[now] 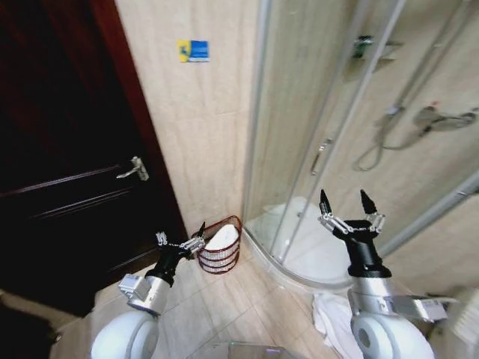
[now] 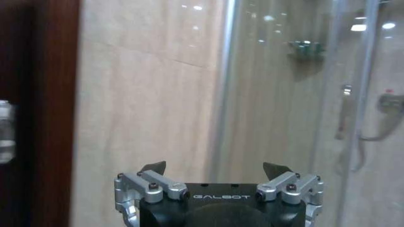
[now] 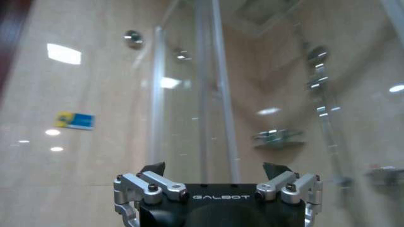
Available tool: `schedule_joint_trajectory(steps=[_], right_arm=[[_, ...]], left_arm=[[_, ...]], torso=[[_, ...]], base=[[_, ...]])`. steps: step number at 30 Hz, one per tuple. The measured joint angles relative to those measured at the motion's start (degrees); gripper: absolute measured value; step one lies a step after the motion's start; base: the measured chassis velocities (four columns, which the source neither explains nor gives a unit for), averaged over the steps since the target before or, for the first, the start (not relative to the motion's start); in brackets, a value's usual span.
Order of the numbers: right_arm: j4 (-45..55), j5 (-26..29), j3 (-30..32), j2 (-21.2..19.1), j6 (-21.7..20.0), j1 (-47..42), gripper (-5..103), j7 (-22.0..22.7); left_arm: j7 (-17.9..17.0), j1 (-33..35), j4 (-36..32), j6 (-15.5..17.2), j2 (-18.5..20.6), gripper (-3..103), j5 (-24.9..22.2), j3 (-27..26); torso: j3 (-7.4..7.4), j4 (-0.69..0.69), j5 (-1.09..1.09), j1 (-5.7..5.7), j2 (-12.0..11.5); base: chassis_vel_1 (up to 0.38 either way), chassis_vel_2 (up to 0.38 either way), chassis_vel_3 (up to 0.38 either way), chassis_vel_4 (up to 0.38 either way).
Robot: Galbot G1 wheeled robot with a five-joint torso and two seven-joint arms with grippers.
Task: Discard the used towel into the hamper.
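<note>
Beige tiles are covering the bathroom wall [image 1: 202,142], and a dark wooden door [image 1: 67,149] with a silver handle [image 1: 133,170] is being seen on the left side. A small blue and yellow sticker [image 1: 193,50] is stuck high on the wall. A curved glass shower [image 1: 337,134] is standing on the right, with a hose and tap [image 1: 426,123] inside it.

The hamper [image 1: 221,247] is sitting on the floor in the corner, between the door and the shower. It is a little round basket of dark red wire. Something white, the towel [image 1: 223,239], is lying inside the hamper and is reaching up near its rim.

The left gripper [image 1: 182,243] is being held low, just beside the hamper on the door side. Its claw is spread wide, and nothing is being held in it. In the left wrist view, the same gripper [image 2: 215,168] is pointed at the wall and the shower edge.

The right gripper [image 1: 346,200] is being held up in front of the shower glass, well apart from the hamper. Its claw is spread wide too, with nothing in it. More white cloth [image 1: 329,318] is lying on the floor by the right arm.
</note>
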Motion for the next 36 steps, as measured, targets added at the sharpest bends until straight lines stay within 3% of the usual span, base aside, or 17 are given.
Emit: schedule_joint_trajectory(steps=[7,28,36], right_arm=[[0.00,-0.15,0.93,0.82,0.50,-0.15,100,0.30],[-0.09,1.54,2.02,0.52,-5.63,1.63,100,8.22],[-0.11,1.58,1.51,0.60,-5.36,1.91,100,8.32]], left_arm=[[0.00,0.00,0.00,0.00,0.00,100,0.00,0.00],[0.00,0.00,0.00,0.00,0.00,100,0.00,0.00],[0.00,0.00,0.00,0.00,0.00,100,0.00,0.00]], torso=[[0.00,0.01,0.00,0.00,0.00],[0.00,0.01,0.00,0.00,0.00],[0.00,0.00,0.00,0.01,0.00]], base=[[-0.126,-0.119,-0.121,-0.136],[-0.121,-0.124,-0.124,-0.129],[-0.130,-0.122,-0.122,-0.138]])
